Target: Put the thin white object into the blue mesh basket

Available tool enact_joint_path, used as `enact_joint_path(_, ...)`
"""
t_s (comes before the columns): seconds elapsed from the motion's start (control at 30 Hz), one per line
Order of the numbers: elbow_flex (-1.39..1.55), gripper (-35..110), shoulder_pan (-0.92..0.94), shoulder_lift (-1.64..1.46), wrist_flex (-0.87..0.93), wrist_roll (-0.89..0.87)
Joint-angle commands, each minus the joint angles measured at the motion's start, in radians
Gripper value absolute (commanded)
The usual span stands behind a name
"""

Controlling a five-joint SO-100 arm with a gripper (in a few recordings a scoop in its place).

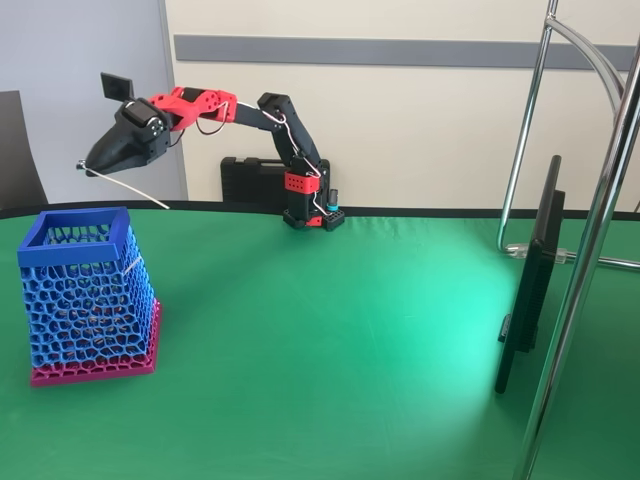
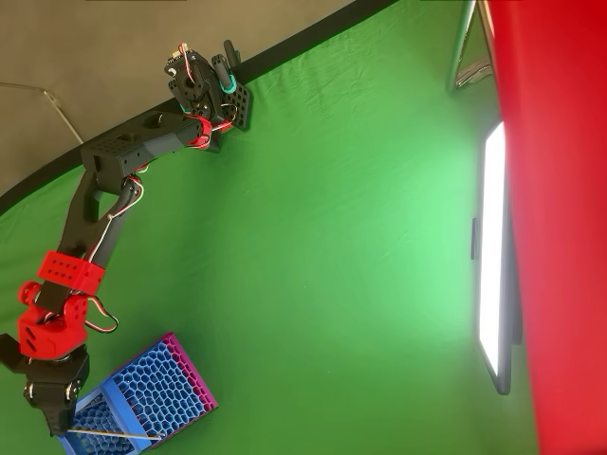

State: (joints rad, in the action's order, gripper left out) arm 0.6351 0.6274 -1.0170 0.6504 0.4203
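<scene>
- Your black-and-red arm [image 1: 215, 108] reaches from its base at the far edge of the tabletop out to the left in the fixed view, with its wrist raised well above the surface.
- Your pincer [image 1: 92, 166] is closed on the thin white object [image 1: 128, 190], a very thin, slightly curved white stick; it grips the stick near one end, where a small dark tip pokes out to the left of the fingers.
- In the fixed view the stick slants down and to the right from the pincer, hanging in the air above the basket without touching it.
- The blue plastic mesh basket [image 1: 88, 300], with honeycomb walls, a solid square blue rim and a magenta base, stands upright on the green cloth tabletop [image 1: 340, 350] at the near left, just below the pincer.
- In the overhead view you see the pincer [image 2: 59, 425] over the left edge of the basket [image 2: 156, 384], and the stick [image 2: 114, 434] lies across the open mouth, crossing the blue rim.
- A flat dark screen [image 1: 535, 275] stands on its edge at the right of the tabletop, well apart from the basket, with chrome tubes [image 1: 590, 250] beside it.
- A black case [image 1: 255, 180] sits against the far wall behind the arm's base.
</scene>
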Motion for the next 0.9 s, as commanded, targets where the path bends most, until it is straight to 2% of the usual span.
enact_joint_path(0.0,-0.026,16,0.012,-0.005,-0.034,0.012)
enact_joint_path(0.27,-0.032,24,0.035,0.037,-0.074,0.043)
enact_joint_path(0.5,-0.064,22,0.071,0.143,-0.14,0.129)
enact_joint_path(0.87,-0.097,22,0.057,0.1,-0.066,0.083)
